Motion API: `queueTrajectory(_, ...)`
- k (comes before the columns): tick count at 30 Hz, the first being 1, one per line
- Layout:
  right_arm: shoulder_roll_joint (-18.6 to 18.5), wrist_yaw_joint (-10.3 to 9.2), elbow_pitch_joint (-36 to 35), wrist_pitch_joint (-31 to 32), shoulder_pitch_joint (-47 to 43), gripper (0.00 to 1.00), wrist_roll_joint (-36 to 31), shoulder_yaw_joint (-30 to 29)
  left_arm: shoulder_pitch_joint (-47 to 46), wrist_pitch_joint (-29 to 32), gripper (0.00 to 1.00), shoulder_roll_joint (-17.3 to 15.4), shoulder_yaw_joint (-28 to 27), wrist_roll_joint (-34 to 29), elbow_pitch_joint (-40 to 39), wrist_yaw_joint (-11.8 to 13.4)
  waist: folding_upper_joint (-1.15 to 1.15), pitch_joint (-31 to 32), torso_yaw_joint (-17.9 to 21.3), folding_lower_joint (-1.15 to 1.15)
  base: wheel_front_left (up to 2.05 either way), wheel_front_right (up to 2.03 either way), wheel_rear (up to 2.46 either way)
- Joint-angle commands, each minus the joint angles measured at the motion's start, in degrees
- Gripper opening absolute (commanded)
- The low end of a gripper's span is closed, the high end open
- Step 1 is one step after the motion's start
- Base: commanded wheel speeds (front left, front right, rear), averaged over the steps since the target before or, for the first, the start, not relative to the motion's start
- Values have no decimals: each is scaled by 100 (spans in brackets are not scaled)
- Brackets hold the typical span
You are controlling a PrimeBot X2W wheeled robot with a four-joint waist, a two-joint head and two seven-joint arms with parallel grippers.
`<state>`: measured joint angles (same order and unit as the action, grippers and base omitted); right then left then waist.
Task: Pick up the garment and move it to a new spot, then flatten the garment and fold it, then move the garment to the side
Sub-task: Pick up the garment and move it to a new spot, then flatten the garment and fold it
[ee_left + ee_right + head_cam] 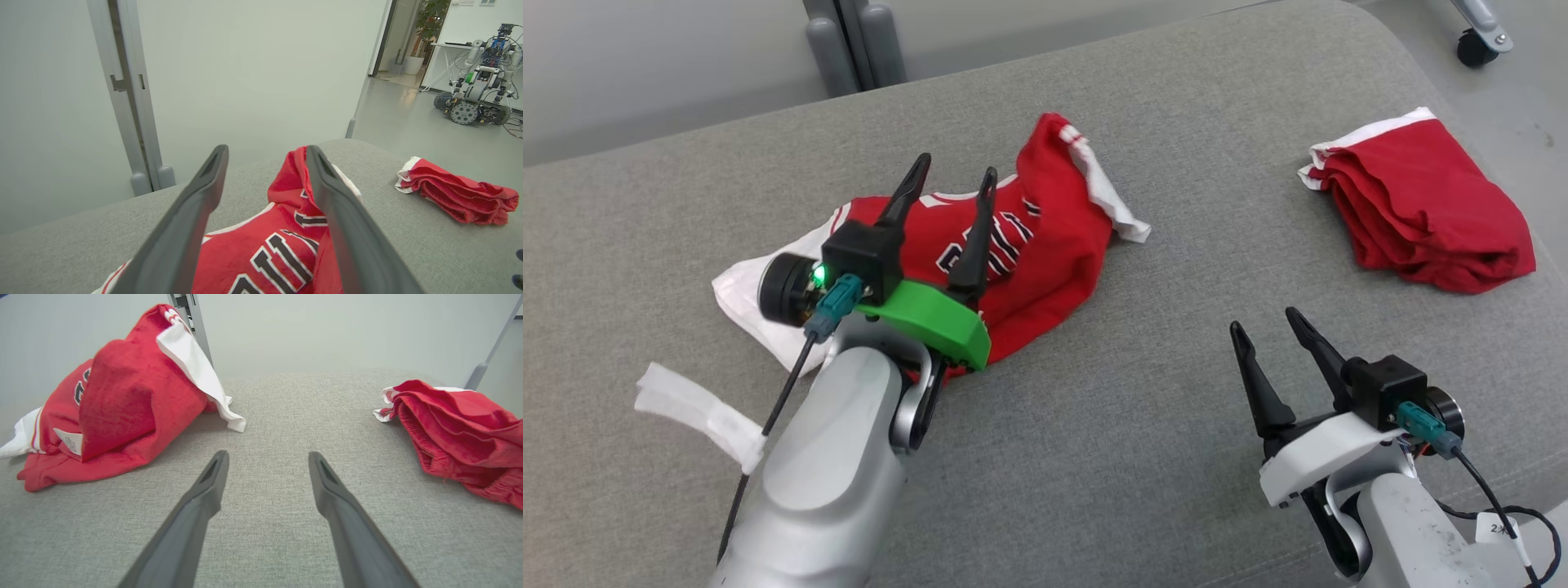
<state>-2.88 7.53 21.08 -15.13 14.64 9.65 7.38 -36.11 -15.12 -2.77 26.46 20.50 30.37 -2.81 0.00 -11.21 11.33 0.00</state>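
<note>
My left gripper (956,167) hangs just above the red jersey (1045,237), fingers spread wide with nothing between them. In the left wrist view the black-and-white lettering sits right under the gap. The right gripper (1264,320) is parked near me on the right, its fingers also apart, over bare grey cushion (1094,457) and well clear of any cloth.

The jersey lies left of centre in a crumpled heap. One red corner stands up at the far side, a white panel trails off to the right, and more white fabric spills out on the left beneath my wrist. Far off to the right is a pair of red shorts (1421,212), bunched into a rough fold. I take that as not my concern.

My read is that I'm at the seam between the moving step and the flattening step. The jersey is down and unheld, but nowhere near flat.

Next I need edges I can trust: a hem or a shoulder on each side. The left claw can drop onto the white fabric at the near left. The right arm must come across to the trailing white panel. Then both should pull outward, low over the cushion, to spread the cloth without dragging the heap along.
</note>
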Motion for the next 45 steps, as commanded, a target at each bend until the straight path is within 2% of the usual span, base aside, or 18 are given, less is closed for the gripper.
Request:
queueTrajectory(1, -13, -9, -25, -1, -98, 100, 23, -54, 251, -2, 100, -78, -179, -104, -45, 83, 0, 110, -155, 0, 0, 0, 0)
queueTrajectory(13, -15, -9, -10, -1, -410, 100, -50, -306, 2075, -3, 100, -358, -1516, -759, -673, 189, 0, 613, -747, 0, 0, 0, 0)
queueTrajectory(17, -14, -9, 1, -2, -536, 100, -64, -328, 2701, -2, 100, -302, -1950, -883, -888, 157, 0, 715, -865, 0, 0, 0, 0)
queueTrajectory(25, -18, -9, 89, -1, -825, 100, -137, -363, 3737, -2, 100, -84, -2480, -1025, -1238, 88, 0, 908, -971, 0, 0, 0, 0)
queueTrajectory(30, -15, -9, 120, -1, -967, 100, -145, -385, 4089, -2, 100, -26, -2615, -976, -1359, 128, 0, 969, -990, 0, 0, 0, 0)
queueTrajectory(36, -16, -9, 132, -1, -941, 100, -196, -421, 4105, -2, 100, -18, -2487, -797, -1406, 217, 0, 932, -1004, 0, 0, 0, 0)
queueTrajectory(45, -134, -9, 324, -1, 88, 100, -784, -831, 3732, -2, 100, -20, -2237, -754, -1416, 188, 0, 485, -1190, 0, 0, 0, 0)
